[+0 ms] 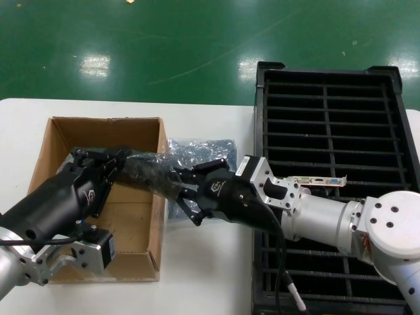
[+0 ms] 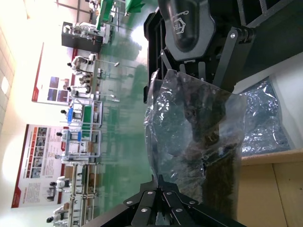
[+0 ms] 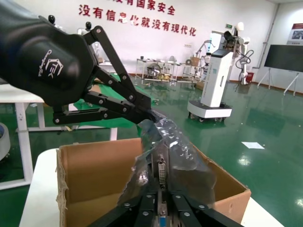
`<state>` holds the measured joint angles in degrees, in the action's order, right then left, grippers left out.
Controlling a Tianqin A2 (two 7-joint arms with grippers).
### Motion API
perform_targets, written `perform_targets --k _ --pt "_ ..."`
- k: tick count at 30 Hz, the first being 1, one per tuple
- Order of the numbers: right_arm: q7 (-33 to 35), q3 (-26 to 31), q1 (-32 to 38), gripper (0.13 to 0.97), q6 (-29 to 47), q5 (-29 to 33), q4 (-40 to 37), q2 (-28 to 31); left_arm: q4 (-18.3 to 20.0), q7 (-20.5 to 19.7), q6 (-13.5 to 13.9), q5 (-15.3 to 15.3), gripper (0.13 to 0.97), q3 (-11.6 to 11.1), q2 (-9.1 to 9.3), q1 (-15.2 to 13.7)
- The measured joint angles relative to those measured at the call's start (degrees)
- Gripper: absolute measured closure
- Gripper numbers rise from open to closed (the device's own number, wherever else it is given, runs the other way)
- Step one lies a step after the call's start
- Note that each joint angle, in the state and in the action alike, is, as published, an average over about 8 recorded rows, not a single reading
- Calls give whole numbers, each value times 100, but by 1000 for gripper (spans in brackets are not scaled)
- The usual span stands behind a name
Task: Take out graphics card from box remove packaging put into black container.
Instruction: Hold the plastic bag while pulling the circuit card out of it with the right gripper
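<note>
The packaging (image 1: 147, 172), a crinkly silver-grey bag, is stretched in the air above the right wall of the box (image 1: 159, 216). My left gripper (image 1: 120, 164) is shut on the bag's far edge; the left wrist view shows its jaws (image 2: 161, 182) pinching the plastic (image 2: 189, 118). My right gripper (image 1: 182, 191) is shut on the graphics card's bracket end; in the right wrist view the silver bracket (image 3: 162, 172) sits between its jaws (image 3: 163, 201). The dark board (image 2: 220, 151) shows through the bag. The black container (image 1: 326, 131) stands to the right.
A second, flattened silver bag (image 1: 200, 152) lies on the white table (image 1: 210, 275) between box and crate. Another card with a silver bracket (image 1: 319, 180) stands in a slot of the crate, behind my right arm. Green floor lies beyond the table.
</note>
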<state>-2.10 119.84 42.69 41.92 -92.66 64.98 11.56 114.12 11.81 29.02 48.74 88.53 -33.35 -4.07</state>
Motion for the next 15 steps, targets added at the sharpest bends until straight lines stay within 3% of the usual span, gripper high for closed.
perform_targets --k 15 --pt "-4 -96 -1 814 -35 -113 -103 -142 0 0 0 0 957 0 0 0"
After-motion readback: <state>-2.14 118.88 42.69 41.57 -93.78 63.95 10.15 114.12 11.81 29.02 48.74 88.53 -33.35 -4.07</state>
